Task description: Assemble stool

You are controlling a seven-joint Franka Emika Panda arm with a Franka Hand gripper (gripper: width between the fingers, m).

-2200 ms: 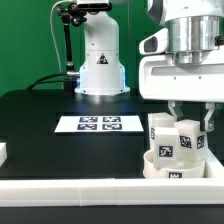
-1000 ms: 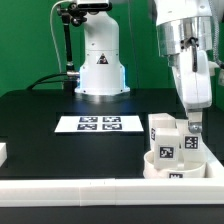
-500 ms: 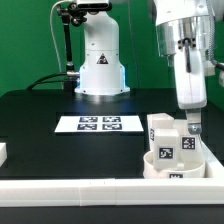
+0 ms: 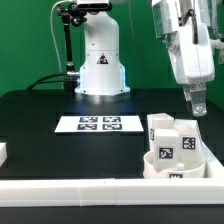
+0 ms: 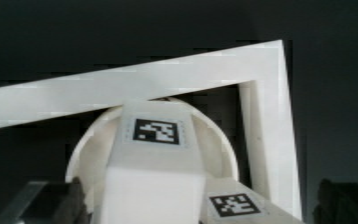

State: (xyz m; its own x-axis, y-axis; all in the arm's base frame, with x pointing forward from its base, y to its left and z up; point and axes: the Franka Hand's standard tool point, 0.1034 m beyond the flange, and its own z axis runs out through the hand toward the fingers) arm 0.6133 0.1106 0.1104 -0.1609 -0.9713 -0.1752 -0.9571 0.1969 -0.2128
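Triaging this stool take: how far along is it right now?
Done: three leg blocks stand upright on the seat at the exterior view's right; whether they are fully seated is not clear. In hand: nothing; the gripper hangs above them, fingers empty. Left: one white part lies at the table's left edge.

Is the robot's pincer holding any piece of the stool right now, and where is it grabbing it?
Nothing is held. The pincer hangs open in the air above the stool, touching no part of it.

Leg blocks [image 4: 173, 135] stand on the seat [image 4: 172, 168], marker board [image 4: 96, 124] behind
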